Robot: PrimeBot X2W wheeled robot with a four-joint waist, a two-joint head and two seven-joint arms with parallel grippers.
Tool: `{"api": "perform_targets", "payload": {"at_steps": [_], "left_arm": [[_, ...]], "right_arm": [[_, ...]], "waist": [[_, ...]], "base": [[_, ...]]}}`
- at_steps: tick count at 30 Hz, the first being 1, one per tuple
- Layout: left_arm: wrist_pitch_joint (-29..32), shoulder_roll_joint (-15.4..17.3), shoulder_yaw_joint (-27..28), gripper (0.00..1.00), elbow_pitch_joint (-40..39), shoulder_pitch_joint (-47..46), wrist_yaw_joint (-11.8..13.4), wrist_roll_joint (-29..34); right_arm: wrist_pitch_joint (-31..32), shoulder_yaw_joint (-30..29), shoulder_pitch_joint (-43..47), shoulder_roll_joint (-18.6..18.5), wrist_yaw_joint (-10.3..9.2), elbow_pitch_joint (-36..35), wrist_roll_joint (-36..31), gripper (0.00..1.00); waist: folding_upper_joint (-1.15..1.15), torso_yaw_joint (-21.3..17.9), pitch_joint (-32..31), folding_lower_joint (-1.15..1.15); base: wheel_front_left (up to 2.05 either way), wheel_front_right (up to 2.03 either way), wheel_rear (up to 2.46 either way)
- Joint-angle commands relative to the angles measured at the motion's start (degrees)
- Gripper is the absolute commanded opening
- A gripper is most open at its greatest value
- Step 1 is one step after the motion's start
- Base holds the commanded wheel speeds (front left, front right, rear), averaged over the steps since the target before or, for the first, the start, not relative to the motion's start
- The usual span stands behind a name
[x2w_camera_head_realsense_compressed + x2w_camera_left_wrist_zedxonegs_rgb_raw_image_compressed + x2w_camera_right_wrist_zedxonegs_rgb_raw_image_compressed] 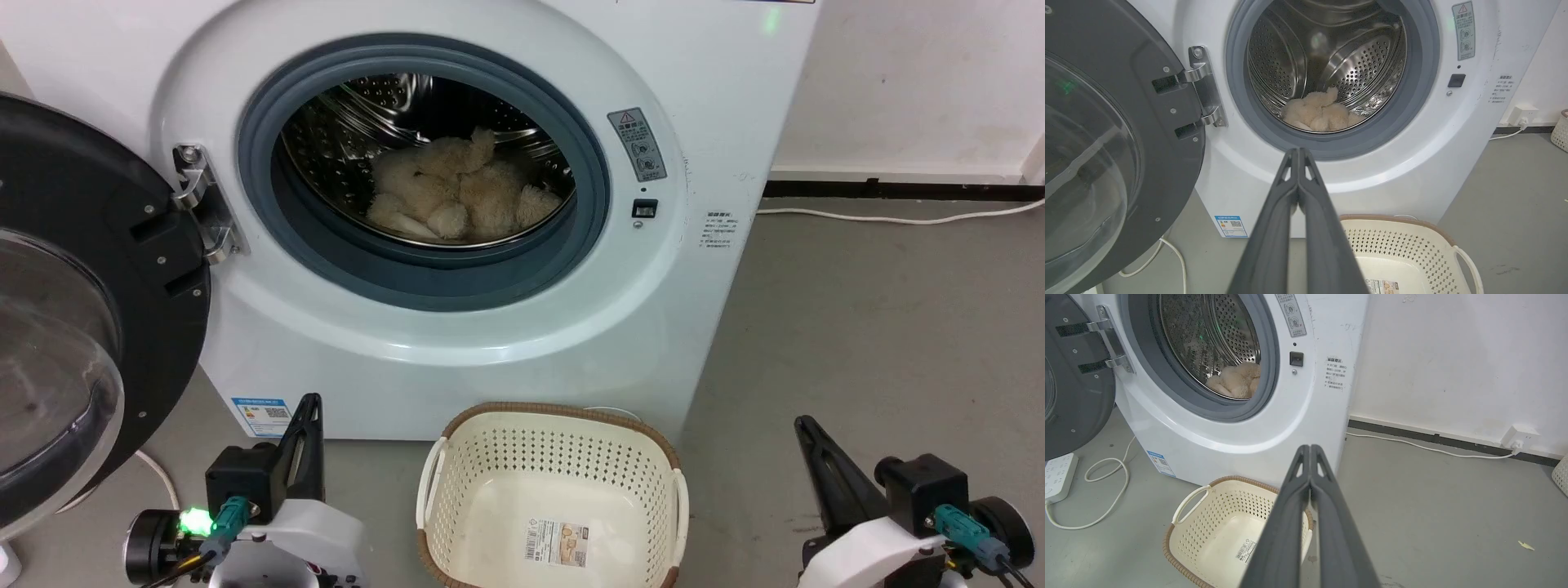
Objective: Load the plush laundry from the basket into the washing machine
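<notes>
Grey concrete floor point(857, 327), white wall point(1453, 355) at upper right of the right wrist view. Washing machine point(718, 98) fills the top of the head view, with its door point(122, 204) swung open at the left edge. Plush laundry point(457, 192) lies at the bottom of the steel drum point(1278, 61), inside the porthole, top centre of frame. Basket point(531, 407) sits on the floor at bottom centre, just in front of the washer, label point(557, 543) showing on its bare bottom. Left gripper point(1298, 152) is lower left in the head view, fingers pressed together at the tips, gripping nothing. Right gripper point(1310, 448) is lower right, fingers likewise together, gripping nothing. They sit either side of the basket, well apart from the laundry. Power strip point(1057, 475) and looped white cable point(1106, 490) are at the left edge of the right wrist view.
</notes>
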Motion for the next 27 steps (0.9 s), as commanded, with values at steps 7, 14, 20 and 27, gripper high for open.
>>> {"api": "perform_targets", "payload": {"at_steps": [7, 14, 20, 27], "left_arm": [[0.4, -0.8, 0.9, 0.00, -0.6, 1.1, -0.6, 1.4], [0.4, -0.8, 0.9, 0.00, -0.6, 1.1, -0.6, 1.4], [0.4, -0.8, 0.9, 0.00, -0.6, 1.1, -0.6, 1.4], [0.4, -0.8, 0.9, 0.00, -0.6, 1.1, -0.6, 1.4]], "right_arm": [[0.5, 0.0, -1.4, 0.0, -0.04, -0.6, -0.8, 0.00], [0.5, 0.0, -1.4, 0.0, -0.04, -0.6, -0.8, 0.00], [0.5, 0.0, -1.4, 0.0, -0.04, -0.6, -0.8, 0.00], [0.5, 0.0, -1.4, 0.0, -0.04, -0.6, -0.8, 0.00]], "waist": [[0.00, -0.1, 0.1, 0.00], [0.00, -0.1, 0.1, 0.00], [0.00, -0.1, 0.1, 0.00], [0.00, -0.1, 0.1, 0.00]], "base": [[0.00, 0.00, 0.00], [0.00, 0.00, 0.00], [0.00, 0.00, 0.00], [0.00, 0.00, 0.00]]}}
